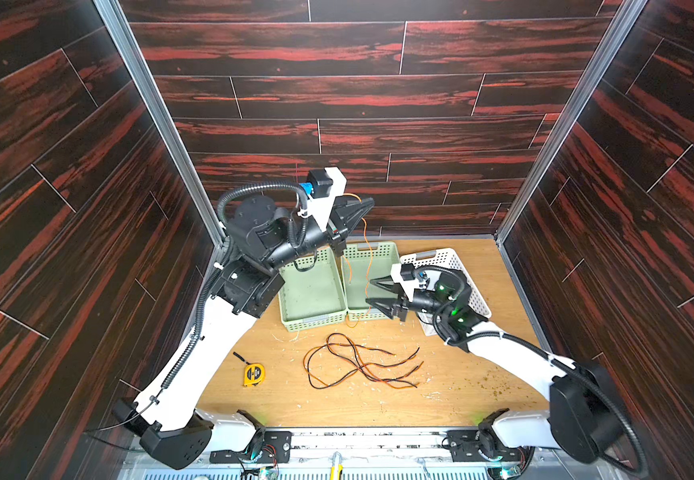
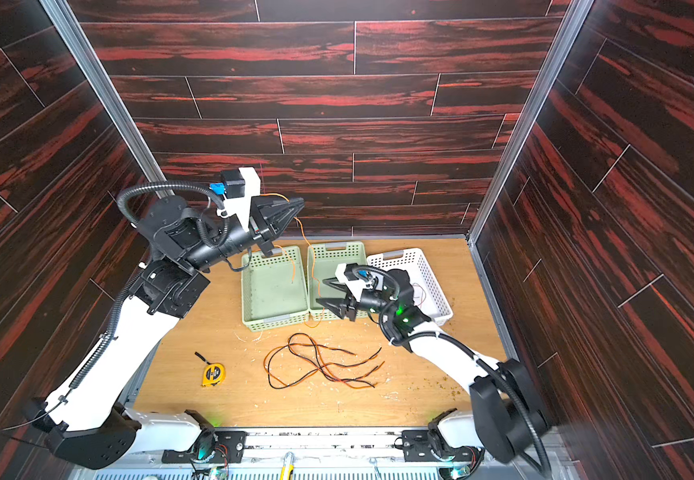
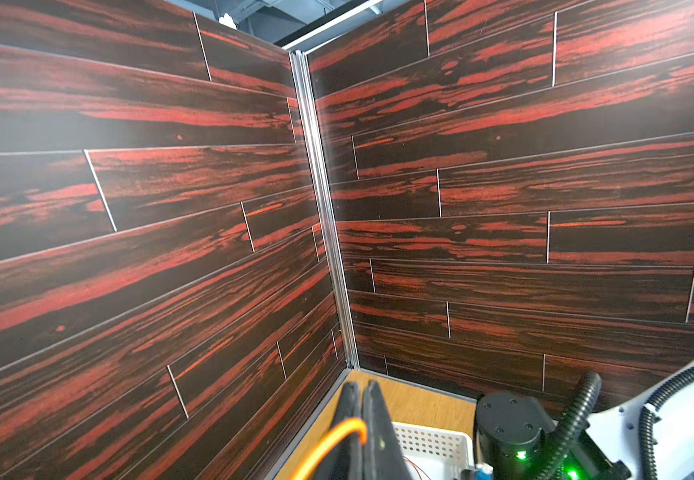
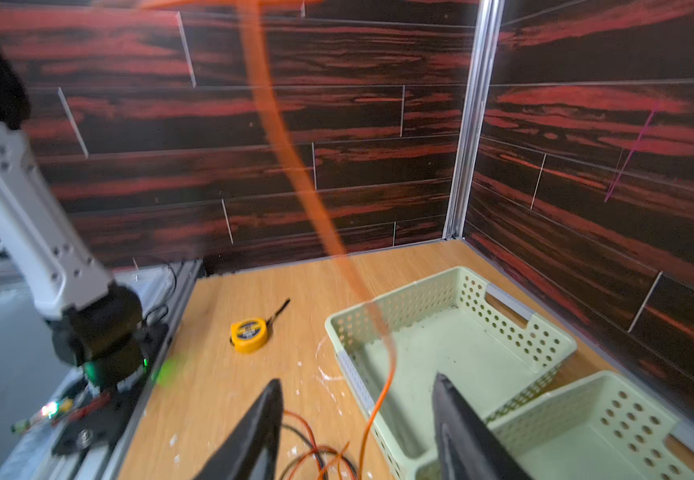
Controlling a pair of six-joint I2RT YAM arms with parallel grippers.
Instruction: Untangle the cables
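Crumb-strewn wooden table (image 1: 461,395), dark-plank walls (image 1: 337,95) (left gripper (image 1: 366,203) clenches orange cable (image 4: 279,137); right gripper (image 1: 371,292) spread).

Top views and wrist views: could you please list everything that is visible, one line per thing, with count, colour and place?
table: one, light wood, crumbs on it.
walls: three, dark red wood pattern, around the table.
green baskets: two, pale green, side by side at the back.
white basket: one, white, right of the green ones.
red wire: one, thin, inside the white basket.
loose cables: a tangle, black and orange, in front of the baskets.
orange cable: one, hanging over the green baskets.
tape measure: one, yellow, left of the tangle.
left gripper: black, raised, shut on the orange cable.
right gripper: black, open, jaws either side of the hanging cable.
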